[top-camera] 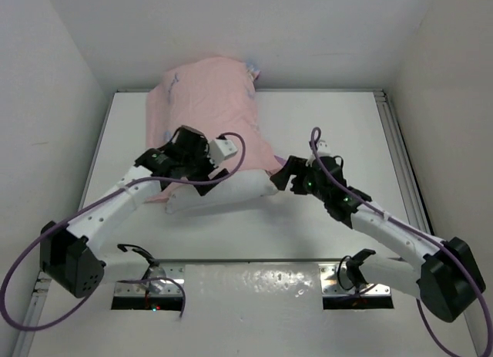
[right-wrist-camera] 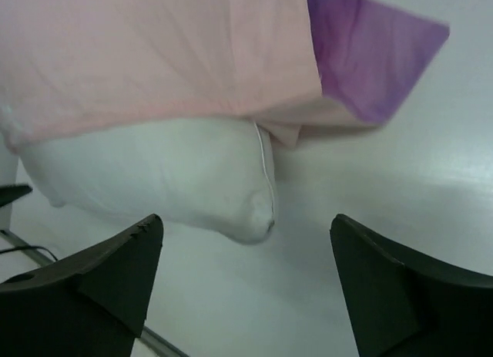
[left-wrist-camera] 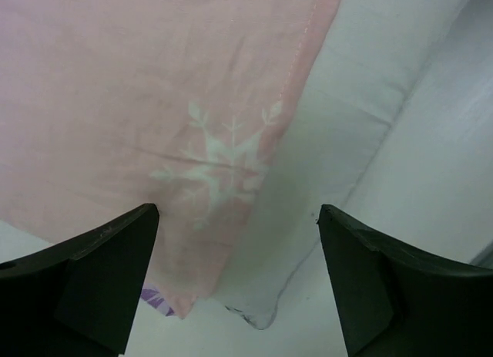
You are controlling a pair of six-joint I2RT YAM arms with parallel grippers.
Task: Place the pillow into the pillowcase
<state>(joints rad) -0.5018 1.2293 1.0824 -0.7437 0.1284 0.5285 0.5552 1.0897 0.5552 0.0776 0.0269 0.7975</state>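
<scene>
The pillowcase (top-camera: 204, 102) lies inside out, pale pink side up, at the table's back middle, pulled over most of the white pillow (top-camera: 231, 191). The pillow's near end sticks out of the case's open hem. My left gripper (top-camera: 185, 168) is open and empty above the hem; the left wrist view shows the pink hem with a snowflake (left-wrist-camera: 223, 160) beside the pillow corner (left-wrist-camera: 331, 110). My right gripper (top-camera: 281, 178) is open and empty just right of the pillow's near right corner (right-wrist-camera: 231, 195). The right wrist view shows the pink case (right-wrist-camera: 154, 56) and a purple flap (right-wrist-camera: 370, 48).
The white table (top-camera: 308, 133) is walled at left, back and right. A metal rail (top-camera: 397, 141) runs along the right edge. The arm mounts sit on a plate (top-camera: 254, 284) at the near edge.
</scene>
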